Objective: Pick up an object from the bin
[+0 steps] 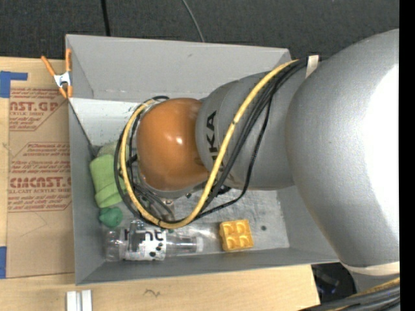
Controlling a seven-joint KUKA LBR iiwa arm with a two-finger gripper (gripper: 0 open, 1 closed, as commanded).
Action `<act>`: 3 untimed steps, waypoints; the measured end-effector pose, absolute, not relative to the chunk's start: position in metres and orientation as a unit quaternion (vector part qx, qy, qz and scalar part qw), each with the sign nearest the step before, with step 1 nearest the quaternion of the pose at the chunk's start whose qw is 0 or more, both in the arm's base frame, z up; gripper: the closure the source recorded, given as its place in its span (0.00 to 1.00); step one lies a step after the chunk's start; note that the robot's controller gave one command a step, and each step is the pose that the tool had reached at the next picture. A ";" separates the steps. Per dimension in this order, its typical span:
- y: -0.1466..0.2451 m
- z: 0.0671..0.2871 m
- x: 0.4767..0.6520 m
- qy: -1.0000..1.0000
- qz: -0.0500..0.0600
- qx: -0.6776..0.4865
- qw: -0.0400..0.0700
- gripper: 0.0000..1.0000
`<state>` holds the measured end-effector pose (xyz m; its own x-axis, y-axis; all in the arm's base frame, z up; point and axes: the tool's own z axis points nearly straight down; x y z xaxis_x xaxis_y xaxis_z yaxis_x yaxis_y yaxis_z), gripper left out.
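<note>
Beside the clear plastic bottle lies a studded yellow brick.

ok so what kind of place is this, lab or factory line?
Most likely a research lab's bin-picking test cell. A cabled robot arm reaches into a grey metal bin holding mismatched things: a yellow toy brick, a green soft lump and a clear plastic piece.

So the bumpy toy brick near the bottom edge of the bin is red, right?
Not red. The bumpy toy brick is yellow. The camera view shows it near the bottom edge of the bin, just as you said, lying on the grey floor below the robot's arm.
</note>
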<state>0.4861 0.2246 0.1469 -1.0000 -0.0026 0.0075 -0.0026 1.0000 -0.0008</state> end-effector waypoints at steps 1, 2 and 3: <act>0.224 0.151 0.488 -1.000 0.000 0.000 0.000 0.00; 0.231 0.129 0.491 -0.996 -0.001 0.087 -0.003 0.00; 0.218 0.108 0.492 -0.970 -0.001 0.244 -0.002 0.00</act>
<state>0.4917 0.2177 0.1084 -0.8808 -0.4734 -0.0044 -0.4734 0.8808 0.0014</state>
